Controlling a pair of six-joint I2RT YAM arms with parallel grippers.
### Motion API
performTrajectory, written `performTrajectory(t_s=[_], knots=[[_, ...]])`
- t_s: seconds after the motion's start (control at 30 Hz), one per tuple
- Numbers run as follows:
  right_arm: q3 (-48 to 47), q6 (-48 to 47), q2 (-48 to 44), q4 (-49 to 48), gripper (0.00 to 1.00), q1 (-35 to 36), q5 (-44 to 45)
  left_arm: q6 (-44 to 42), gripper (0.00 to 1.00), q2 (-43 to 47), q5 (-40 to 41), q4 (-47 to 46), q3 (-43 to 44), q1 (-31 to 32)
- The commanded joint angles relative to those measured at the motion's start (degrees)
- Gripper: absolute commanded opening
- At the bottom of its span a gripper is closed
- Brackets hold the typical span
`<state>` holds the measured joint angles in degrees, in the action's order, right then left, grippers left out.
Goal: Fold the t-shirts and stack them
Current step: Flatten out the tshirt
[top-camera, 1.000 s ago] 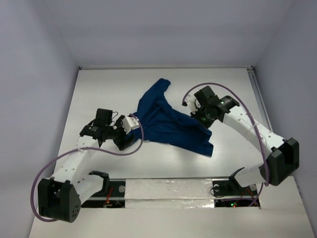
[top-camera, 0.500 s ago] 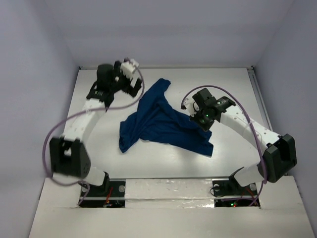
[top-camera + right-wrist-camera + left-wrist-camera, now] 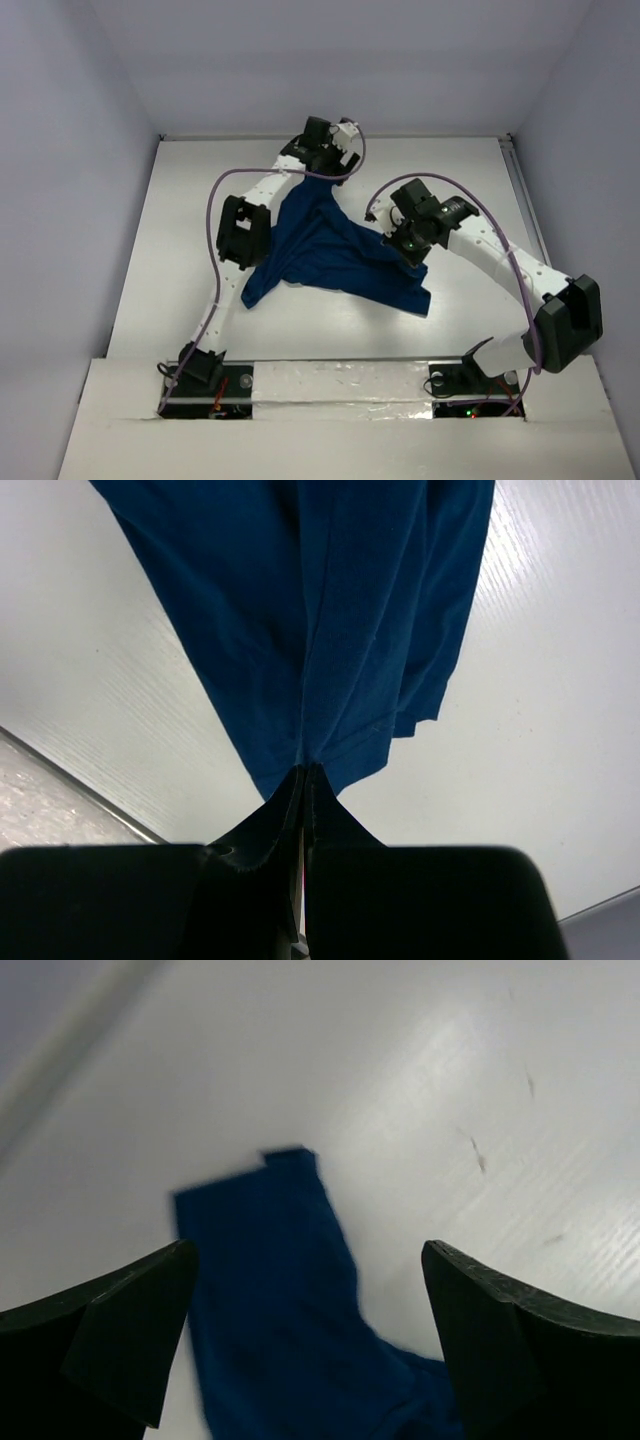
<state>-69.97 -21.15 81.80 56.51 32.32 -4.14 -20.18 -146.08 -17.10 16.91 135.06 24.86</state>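
The dark navy t-shirt (image 3: 325,250) lies crumpled in the middle of the white table, with one narrow end reaching toward the back. No print shows. My left gripper (image 3: 322,158) is stretched out over that far end, open and empty. In the left wrist view the blue cloth (image 3: 270,1300) lies below and between the spread fingers of the left gripper (image 3: 308,1260). My right gripper (image 3: 404,242) is shut on a pinched fold at the shirt's right side. In the right wrist view the cloth (image 3: 320,610) hangs from the closed tips of the right gripper (image 3: 305,772).
The white table (image 3: 190,230) is enclosed by pale walls at the back and sides. A silver taped strip (image 3: 340,385) runs along the near edge between the arm bases. A metal rail (image 3: 525,200) lines the right edge.
My left arm let go of the shirt's left corner, swung up past the back left and now reaches over the shirt's far end. The left corner dropped onto the table. The right gripper kept its hold.
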Motion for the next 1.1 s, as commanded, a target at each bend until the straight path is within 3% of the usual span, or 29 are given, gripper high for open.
performTrajectory(t_s=[0.0, 0.17, 0.33, 0.4, 0.43, 0.47, 0.57, 0.7, 0.9, 1.07], knots=[[0.9, 0.5, -2.1, -0.9, 0.00, 0.0, -2.1, 1.1, 0.95, 4.7, 4.3, 2.9, -1.8, 1.5], [0.9, 0.1, -1.2, -1.4, 0.00, 0.0, -3.4, 0.1, 0.94, 3.6, 10.8, 4.8, -4.1, 3.3], [1.2, 0.1, -1.4, -1.8, 0.00, 0.0, -4.6, 0.1, 0.88, 6.4, 15.0, -2.5, -11.9, 3.3], [1.5, 0.3, -1.5, -1.9, 0.00, 0.0, -4.6, -0.3, 0.74, 6.9, 16.6, -4.6, -12.8, 3.3], [1.7, 0.3, -1.5, -1.9, 0.00, 0.0, -4.8, -0.6, 0.60, 6.5, 18.1, -4.5, -12.3, 3.3], [1.7, 0.3, -1.7, -1.8, 0.00, 0.0, -4.8, -0.6, 0.36, 6.0, 18.8, -4.0, -11.4, 3.3], [1.6, 0.6, -2.5, -1.7, 0.00, 0.0, -4.8, -0.6, 0.17, 3.0, 20.0, -1.4, -7.3, 3.3], [2.3, 0.8, -1.9, -2.3, 0.00, 0.0, -5.1, 0.9, 0.00, 5.7, 19.9, -7.0, -11.3, 3.3], [0.6, 1.6, -1.1, -4.1, 0.00, -1.3, 2.2, 3.7, 0.00, 11.9, 20.2, -7.9, -8.2, 1.2], [-7.1, 1.7, -1.5, -7.2, 0.00, -6.4, 15.9, 5.2, 0.00, 21.9, 20.4, -7.4, -6.8, -4.5]])
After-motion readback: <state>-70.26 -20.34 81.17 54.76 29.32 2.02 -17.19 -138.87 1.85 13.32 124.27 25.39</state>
